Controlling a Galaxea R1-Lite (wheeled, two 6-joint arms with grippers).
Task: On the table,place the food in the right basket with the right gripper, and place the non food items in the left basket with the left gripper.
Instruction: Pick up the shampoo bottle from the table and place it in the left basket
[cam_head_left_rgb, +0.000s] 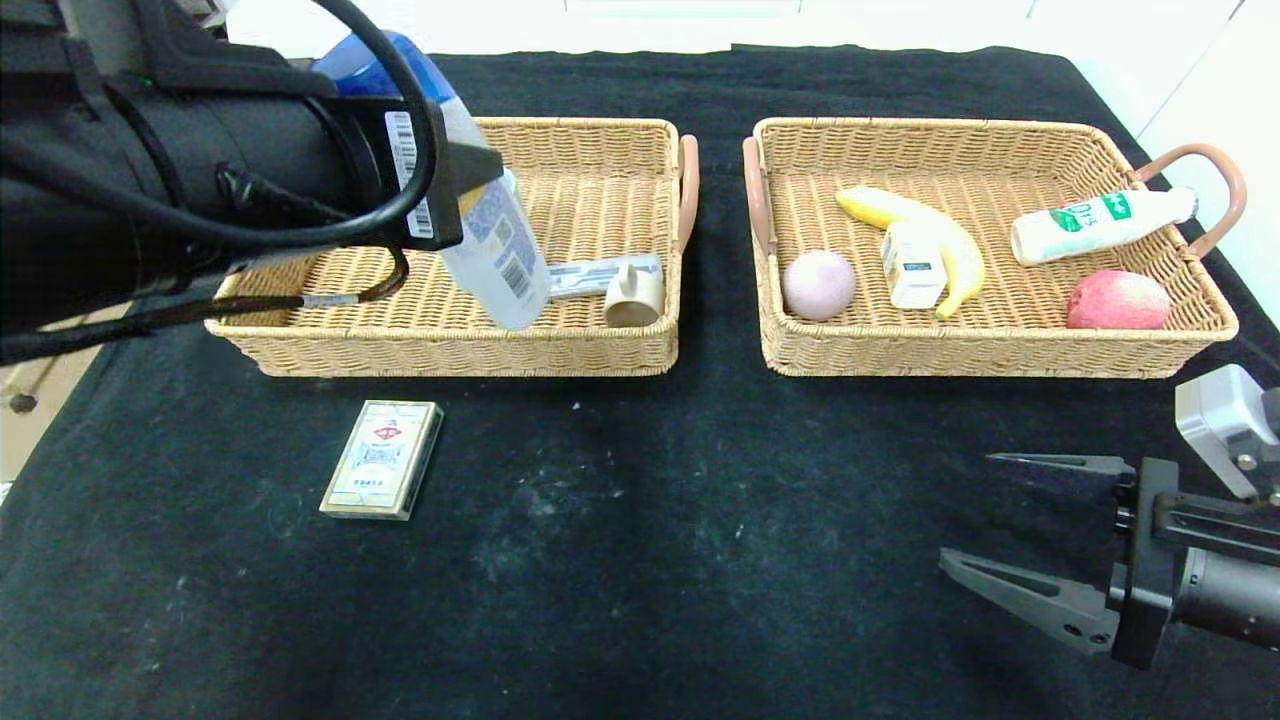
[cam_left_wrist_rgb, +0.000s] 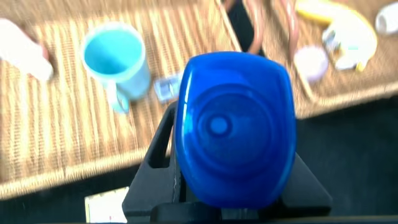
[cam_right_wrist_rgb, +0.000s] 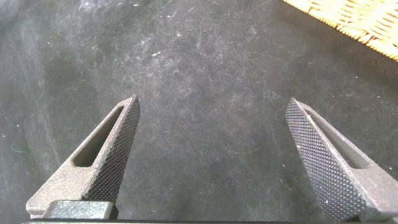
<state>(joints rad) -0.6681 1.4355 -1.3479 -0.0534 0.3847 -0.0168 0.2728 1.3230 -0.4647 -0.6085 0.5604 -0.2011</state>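
Note:
My left gripper (cam_head_left_rgb: 460, 190) is shut on a clear bottle with a blue cap (cam_head_left_rgb: 495, 250) and holds it tilted above the left wicker basket (cam_head_left_rgb: 590, 150). In the left wrist view the blue cap (cam_left_wrist_rgb: 233, 127) fills the middle between the black fingers (cam_left_wrist_rgb: 152, 162). A card box (cam_head_left_rgb: 383, 458) lies on the black cloth in front of the left basket. My right gripper (cam_head_left_rgb: 966, 508) is open and empty over bare cloth at the front right, also shown in the right wrist view (cam_right_wrist_rgb: 212, 102).
The left basket holds a cup (cam_head_left_rgb: 635, 292) and a flat pack (cam_head_left_rgb: 600, 272). The right basket (cam_head_left_rgb: 1000, 135) holds a banana (cam_head_left_rgb: 915, 225), a white carton (cam_head_left_rgb: 912, 265), a purple round fruit (cam_head_left_rgb: 819, 284), a white bottle (cam_head_left_rgb: 1095, 222) and a red apple (cam_head_left_rgb: 1117, 300).

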